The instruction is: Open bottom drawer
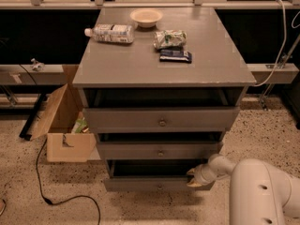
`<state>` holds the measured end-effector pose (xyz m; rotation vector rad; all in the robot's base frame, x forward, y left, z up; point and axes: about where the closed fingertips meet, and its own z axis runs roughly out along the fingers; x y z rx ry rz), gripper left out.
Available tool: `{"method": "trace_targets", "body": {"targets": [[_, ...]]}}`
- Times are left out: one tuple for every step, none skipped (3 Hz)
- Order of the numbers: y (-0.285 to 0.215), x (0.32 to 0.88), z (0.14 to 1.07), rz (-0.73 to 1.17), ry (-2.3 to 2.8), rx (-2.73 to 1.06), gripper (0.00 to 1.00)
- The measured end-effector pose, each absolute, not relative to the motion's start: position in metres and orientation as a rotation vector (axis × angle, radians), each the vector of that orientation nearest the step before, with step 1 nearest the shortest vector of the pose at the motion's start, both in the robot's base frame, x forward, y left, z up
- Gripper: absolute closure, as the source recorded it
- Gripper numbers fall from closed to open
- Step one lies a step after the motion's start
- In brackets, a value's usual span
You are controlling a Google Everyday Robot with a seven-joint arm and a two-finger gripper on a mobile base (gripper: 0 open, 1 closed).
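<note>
The bottom drawer [150, 183] is the lowest grey front of the cabinet, with a small round knob [160, 187]. It stands pulled out a little, with a dark gap above its front. My gripper [191, 178] is at the drawer's right end, at the top edge of the front. My white arm [255, 186] reaches in from the lower right.
Two more grey drawers [161, 118] sit above, both slightly out. On the cabinet top [117, 64] lie a bottle [110, 33], a bowl [146, 17] and two snack packs [169, 39]. A cardboard box [63, 125] and a black cable [42, 186] are on the floor at left.
</note>
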<state>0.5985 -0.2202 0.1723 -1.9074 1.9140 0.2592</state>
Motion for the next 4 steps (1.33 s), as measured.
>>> {"method": "trace_targets", "body": {"targets": [[-0.2202, 0.5985, 0.1723, 0.259, 1.914, -1.907, 0.58], [-0.2201, 0.5985, 0.1722, 0.259, 1.914, -1.907, 0.35], [-0.2201, 0.5985, 0.1722, 0.259, 1.914, -1.907, 0.12], [-0.2201, 0.5984, 0.1722, 0.259, 1.914, -1.908, 0.00]]}}
